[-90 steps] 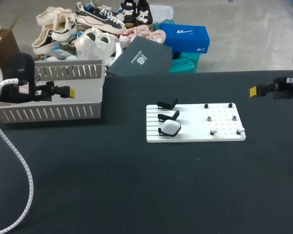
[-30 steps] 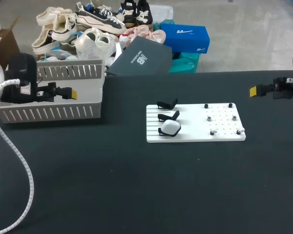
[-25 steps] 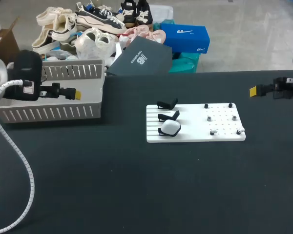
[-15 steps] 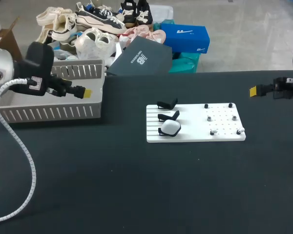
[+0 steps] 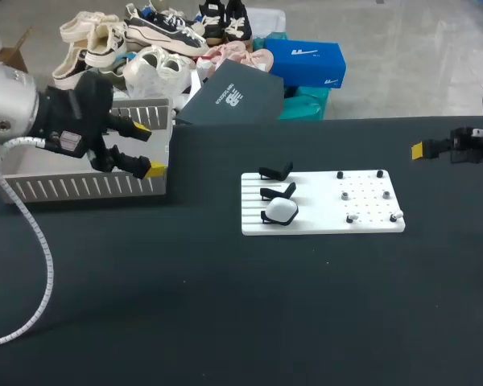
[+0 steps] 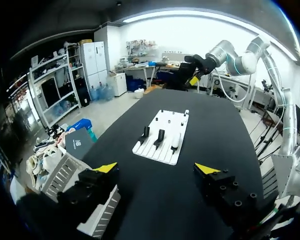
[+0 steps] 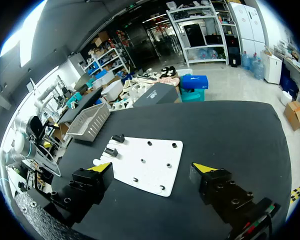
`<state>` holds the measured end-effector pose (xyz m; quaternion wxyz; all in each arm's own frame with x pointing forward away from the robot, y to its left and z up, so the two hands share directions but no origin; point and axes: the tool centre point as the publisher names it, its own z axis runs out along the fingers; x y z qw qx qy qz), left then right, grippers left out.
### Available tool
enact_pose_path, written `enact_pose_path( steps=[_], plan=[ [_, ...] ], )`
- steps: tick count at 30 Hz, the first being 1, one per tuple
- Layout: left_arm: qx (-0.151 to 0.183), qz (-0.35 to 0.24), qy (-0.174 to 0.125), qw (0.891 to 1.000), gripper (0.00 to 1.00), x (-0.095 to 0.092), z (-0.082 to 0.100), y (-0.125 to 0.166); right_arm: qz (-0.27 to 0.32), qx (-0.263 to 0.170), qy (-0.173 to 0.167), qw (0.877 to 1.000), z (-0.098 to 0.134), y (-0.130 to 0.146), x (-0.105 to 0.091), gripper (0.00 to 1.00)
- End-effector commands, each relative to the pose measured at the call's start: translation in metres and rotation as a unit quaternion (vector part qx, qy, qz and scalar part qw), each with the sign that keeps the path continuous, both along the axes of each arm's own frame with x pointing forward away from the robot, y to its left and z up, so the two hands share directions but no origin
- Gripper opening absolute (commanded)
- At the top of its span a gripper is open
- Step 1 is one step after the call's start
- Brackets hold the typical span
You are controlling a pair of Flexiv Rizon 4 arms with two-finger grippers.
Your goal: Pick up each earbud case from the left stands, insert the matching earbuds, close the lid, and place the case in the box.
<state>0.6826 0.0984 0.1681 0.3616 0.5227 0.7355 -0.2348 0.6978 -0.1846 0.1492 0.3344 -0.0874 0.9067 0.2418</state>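
Our left pincer (image 5: 147,148) hangs at the right end of the slatted box (image 5: 80,186), fingers spread wide with nothing between them. Our right pincer (image 7: 152,168) is at the far right of the surface (image 5: 225,305). It's also spread and holding nothing, well apart from the white board (image 5: 322,223). The white earbud case (image 5: 282,210) sits on the nearest of the three black stands (image 5: 277,192) on the board's left side. There are small pieces (image 5: 351,218) on the board's right half, too small for us to confirm as earbuds.
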Motion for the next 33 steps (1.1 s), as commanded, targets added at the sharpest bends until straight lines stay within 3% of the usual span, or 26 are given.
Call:
enact_pose_path(
  steps=[1, 4, 13, 24, 26, 33],
  plan=[
    [-0.003, -0.041, 0.014, 0.999, 1.00, 0.014, -0.011, -0.014, -0.001, -0.001, 0.001, 1.000, 0.000, 0.000, 0.000, 1.00],
    [0.001, -0.050, -0.006, 0.999, 1.00, 0.017, -0.018, -0.023, -0.001, -0.001, 0.001, 1.000, 0.000, 0.000, 0.000, 1.00],
    [-0.005, -0.098, 0.005, 0.995, 1.00, 0.025, -0.040, -0.052, -0.001, -0.001, 0.001, 1.000, 0.000, 0.000, 0.000, 1.00],
    [-0.006, -0.123, -0.009, 0.992, 1.00, 0.015, -0.063, -0.099, -0.001, -0.001, 0.001, 1.000, 0.000, 0.000, 0.000, 1.00],
    [-0.005, -0.124, -0.024, 0.992, 1.00, 0.012, -0.068, -0.105, -0.001, -0.001, 0.001, 1.000, 0.000, 0.000, 0.000, 1.00],
    [-0.009, -0.128, -0.014, 0.992, 1.00, 0.010, -0.083, -0.118, -0.001, -0.001, 0.001, 1.000, 0.000, 0.000, 0.000, 1.00]
  ],
)
